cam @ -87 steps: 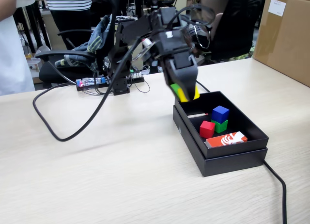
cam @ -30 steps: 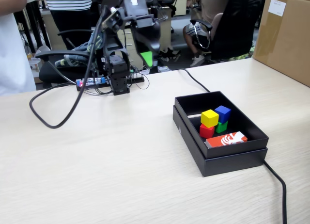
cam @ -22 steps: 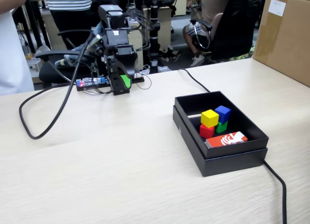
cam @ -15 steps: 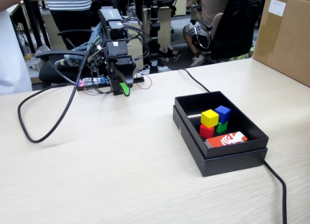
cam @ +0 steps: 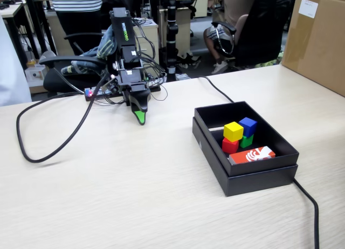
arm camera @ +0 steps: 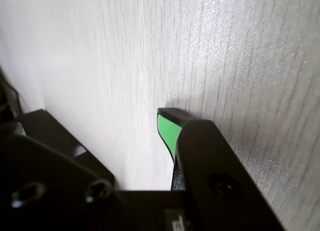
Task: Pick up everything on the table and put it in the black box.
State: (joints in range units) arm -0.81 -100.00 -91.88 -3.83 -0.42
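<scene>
The black box (cam: 253, 176) sits on the right of the table (cam: 135, 195) in the fixed view. Inside it a yellow cube (cam: 233, 131) rests on a red cube (cam: 229, 146), and a blue cube (cam: 248, 125) rests on a green cube (cam: 247, 141). My gripper (cam: 139, 115) is far to the left of the box, folded down by the arm's base, its green-padded tip touching the table. In the wrist view the gripper (arm camera: 92, 122) is closed, with nothing between the jaws; one green-padded finger (arm camera: 167, 131) shows clearly.
A red-and-white card (cam: 252, 154) lies in the box's front. A brown carton (cam: 318, 39) stands at the back right. A black cable (cam: 48, 146) loops over the table's left, and another cable (cam: 307, 200) runs from behind the box. Chairs and people fill the background.
The gripper held the yellow cube over the box, and that cube now lies on the red one. The arm swung left and folded down until its tip reached the table.
</scene>
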